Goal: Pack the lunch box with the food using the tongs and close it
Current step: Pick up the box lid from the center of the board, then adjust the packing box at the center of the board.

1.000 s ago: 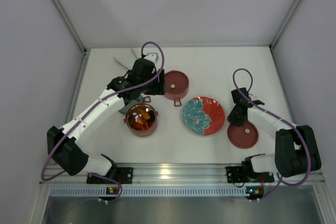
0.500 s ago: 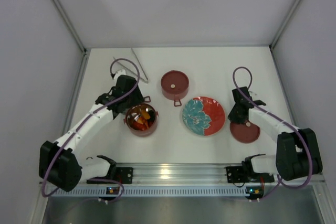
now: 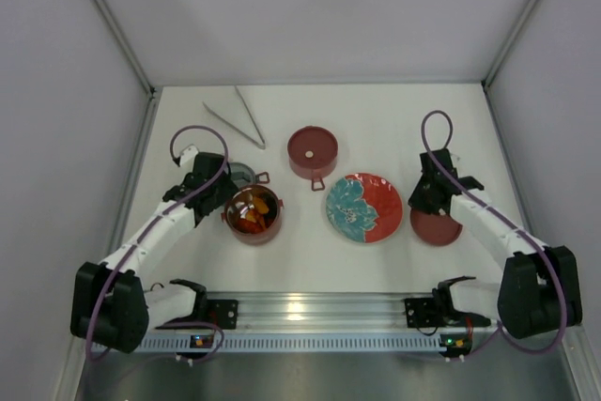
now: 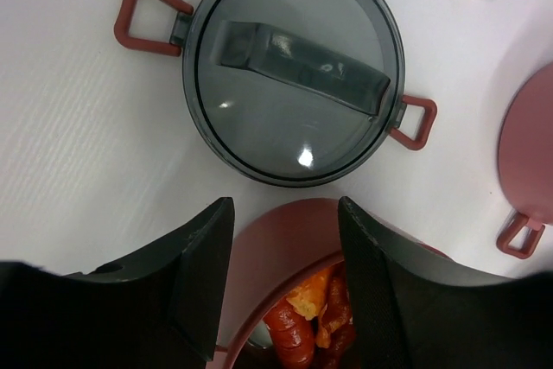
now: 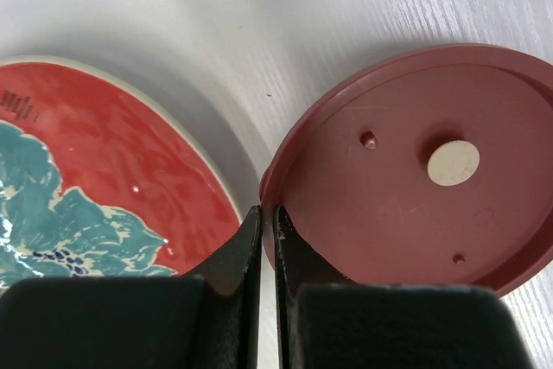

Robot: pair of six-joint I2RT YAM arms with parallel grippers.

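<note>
Op1: White table [image 3: 394,119], grey walls [image 3: 329,16]. Where do you find the tongs [image 3: 235,119]?
Op2: You see them lying flat at the far left. Food [image 4: 307,334] sits in the near pot [image 3: 252,213].
Op1: Grippers?
Op2: Left gripper [image 4: 283,231] spread, empty, over that pot's rim, beside grey dish [image 4: 294,66]. Right gripper [image 5: 267,213] clamped on lid [image 5: 406,170] rim, just beside plate [image 5: 95,179].

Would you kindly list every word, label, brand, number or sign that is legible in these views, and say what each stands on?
No text can be read in any view.
red plate: a few tiny dark marks near its rim, too small and blurred to read; perhaps not lettering at all.
maroon lid, grey dish, tongs: no lettering visible.
</note>
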